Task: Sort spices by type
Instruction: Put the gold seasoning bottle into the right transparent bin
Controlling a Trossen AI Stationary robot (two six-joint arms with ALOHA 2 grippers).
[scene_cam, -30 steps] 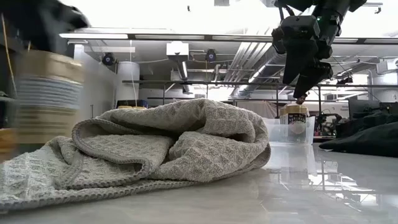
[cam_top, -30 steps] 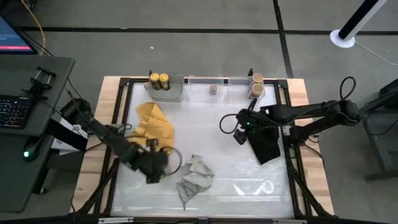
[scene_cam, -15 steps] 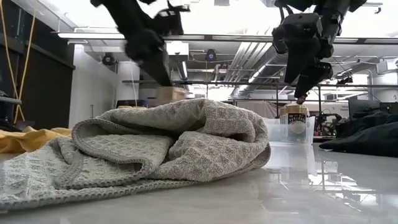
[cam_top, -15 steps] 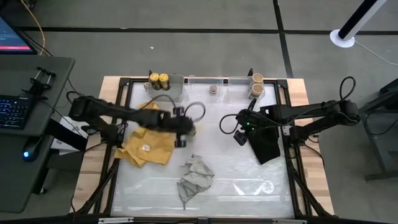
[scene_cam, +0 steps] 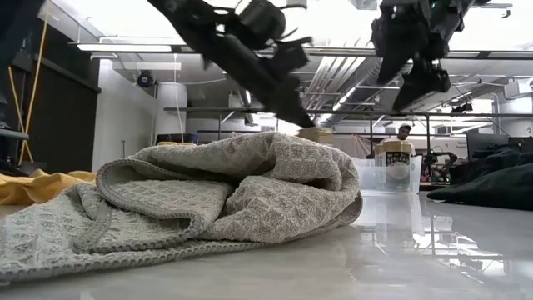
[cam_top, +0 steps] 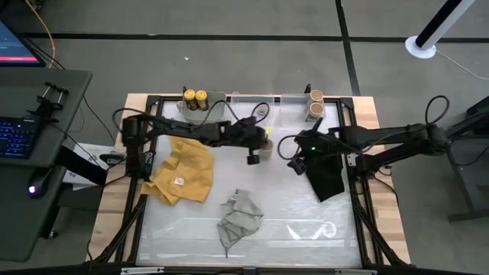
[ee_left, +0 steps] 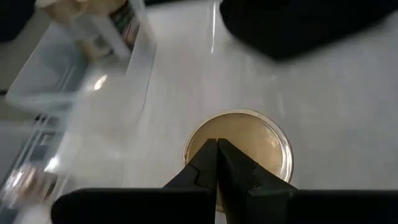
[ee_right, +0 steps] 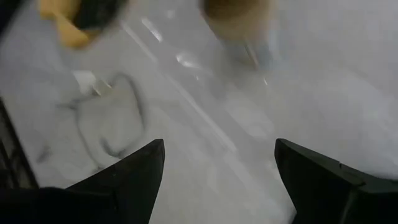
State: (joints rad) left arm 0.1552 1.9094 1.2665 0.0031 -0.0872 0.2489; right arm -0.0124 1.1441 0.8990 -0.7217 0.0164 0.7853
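Observation:
My left gripper [cam_top: 258, 147] reaches over the table's middle, shut on a tan jar with a pale top [cam_top: 267, 146], which also shows in the left wrist view as the jar [ee_left: 239, 149] and in the low view [scene_cam: 316, 132]. My right gripper [cam_top: 298, 162] hovers open just right of it, holding nothing [ee_right: 217, 163]. Two dark jars with yellow tops [cam_top: 195, 98] stand in the grey bin. One tiny jar [cam_top: 262, 110] and two tan jars [cam_top: 314, 103] stand in the clear bins. My left gripper comes at the tan jar from above, slanting from the table's left. Its fingertips [ee_left: 217, 152] meet at the jar's pale top [ee_left: 205, 140], and the fingers hide the place of contact. The grey cloth hides the jar's base in the low view, but the jar is lifted.
A yellow cloth [cam_top: 182, 172] lies at the left, a crumpled grey cloth [cam_top: 241, 216] near the front middle, and a black cloth [cam_top: 328, 177] under my right arm. The bins line the far edge [cam_top: 283, 101]. Bare table lies at the near right [cam_top: 306, 221].
My left gripper has swept fast from the near left, beside the grey cloth, over the yellow cloth to the table's middle toward the far right, carrying the tan jar with it. My right gripper has risen a little and stayed open.

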